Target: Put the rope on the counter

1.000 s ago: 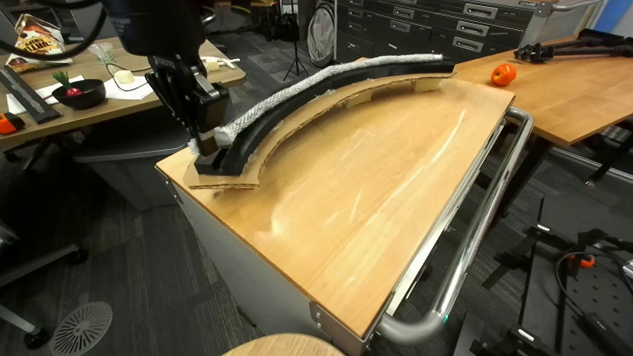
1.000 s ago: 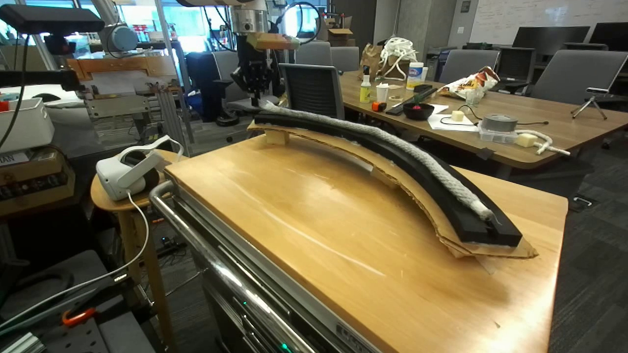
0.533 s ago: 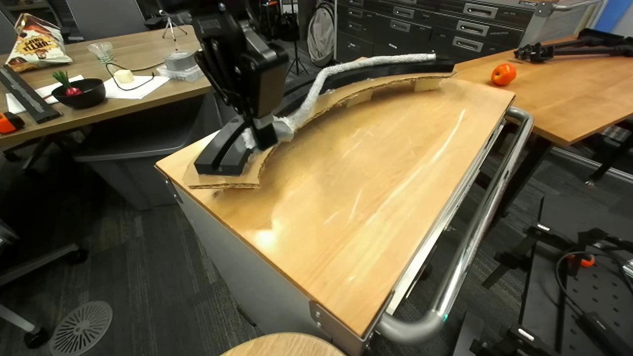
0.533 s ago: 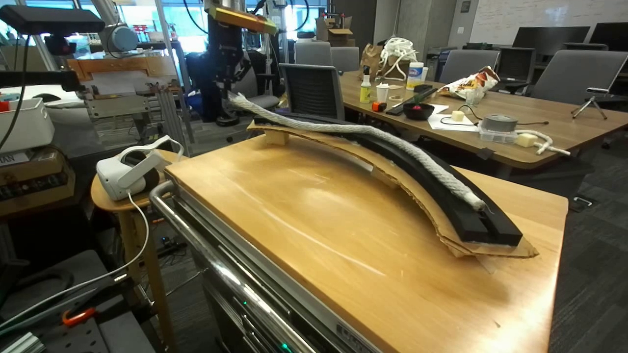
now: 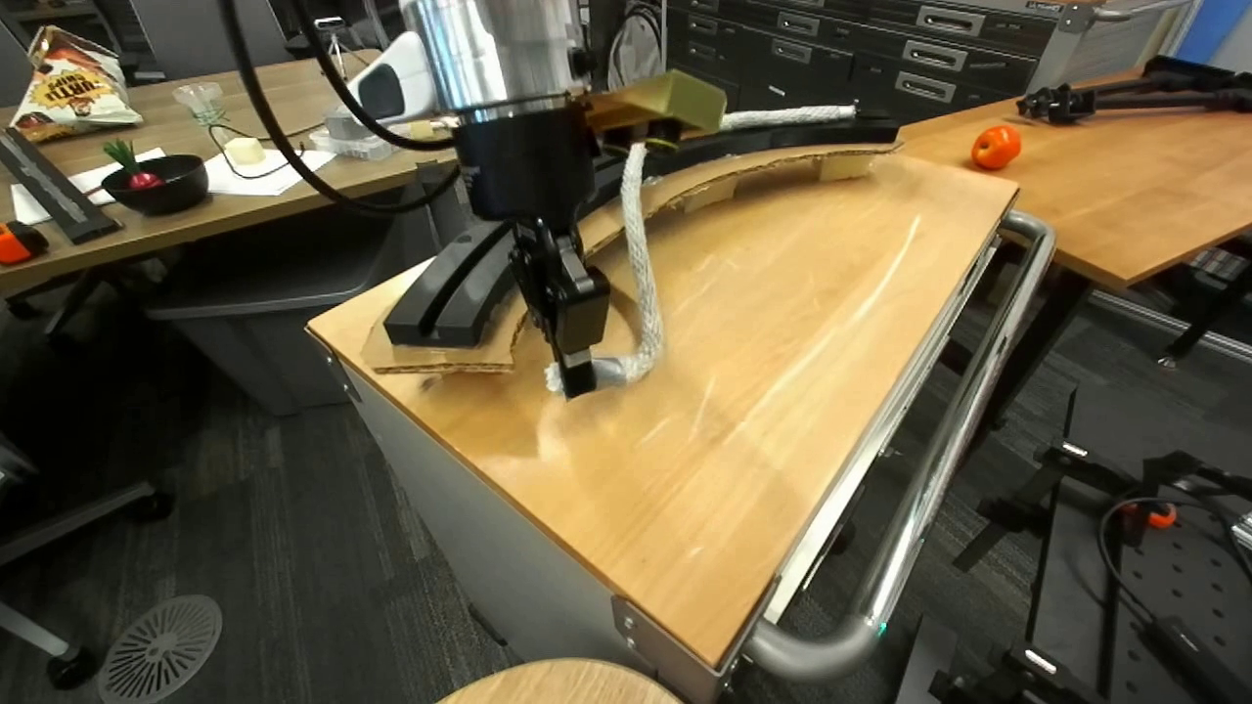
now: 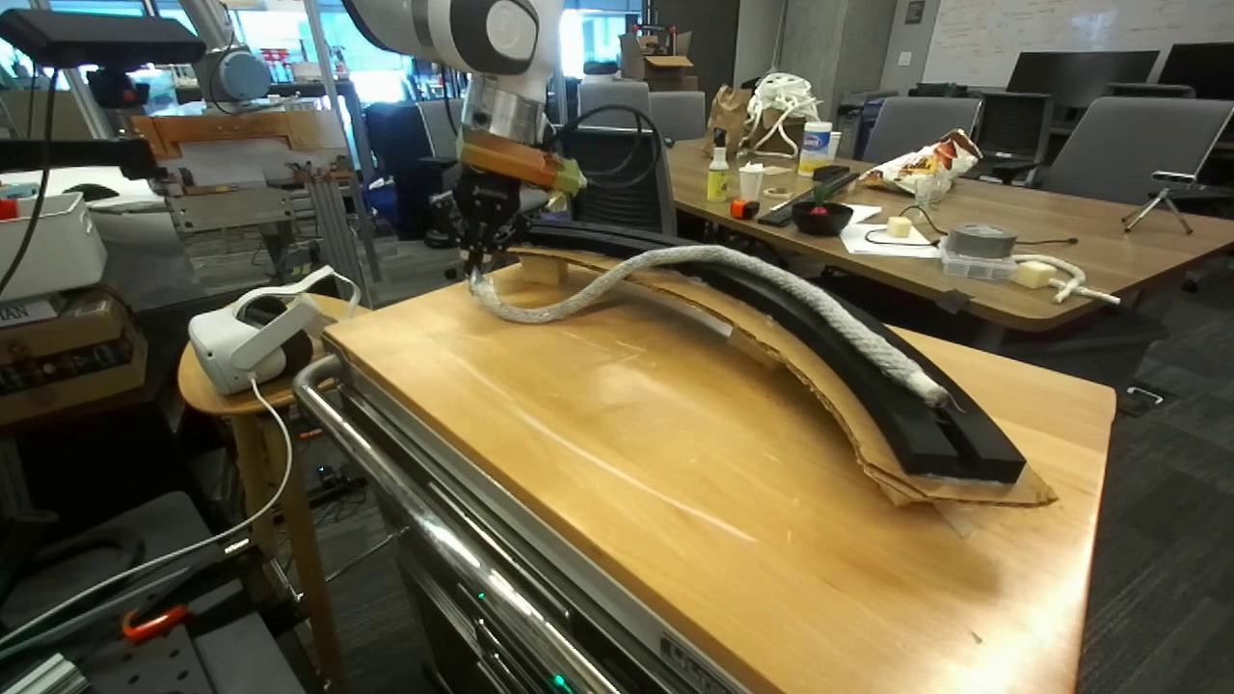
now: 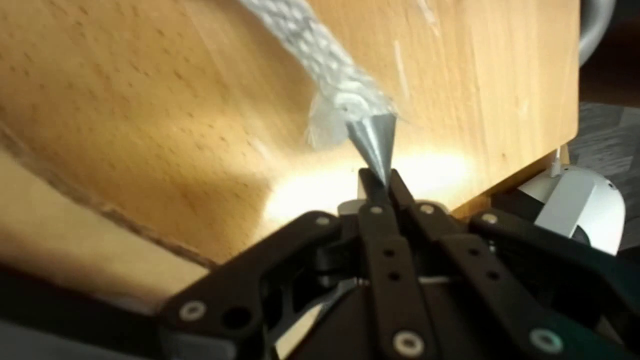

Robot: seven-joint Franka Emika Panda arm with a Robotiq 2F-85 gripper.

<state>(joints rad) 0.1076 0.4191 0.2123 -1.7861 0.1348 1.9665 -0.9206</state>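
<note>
Arm [image 5: 504, 59] points steeply down over the counter [image 5: 773, 352], jaws clamped on the silver-wrapped end of the rope [image 6: 718, 256].

the gripper [image 5: 577, 379] hangs low over the counter [image 5: 743, 440], with the rope [image 5: 641, 259] in its grip close to one end. in an exterior view the rope's tip shows just left of the gripper; the rest leaves right, bends away and passes behind the arm [image 5: 504, 49], and the other end lies on the track [image 5: 479, 293]. that track, with cardboard [image 5: 445, 359] under it, runs from left of the gripper to behind and right of it. well right is the rail [image 5: 943, 469]. in an exterior view a headset [image 6: 231, 352] on a stool [image 6: 214, 400] lies left of and before the gripper.
</note>
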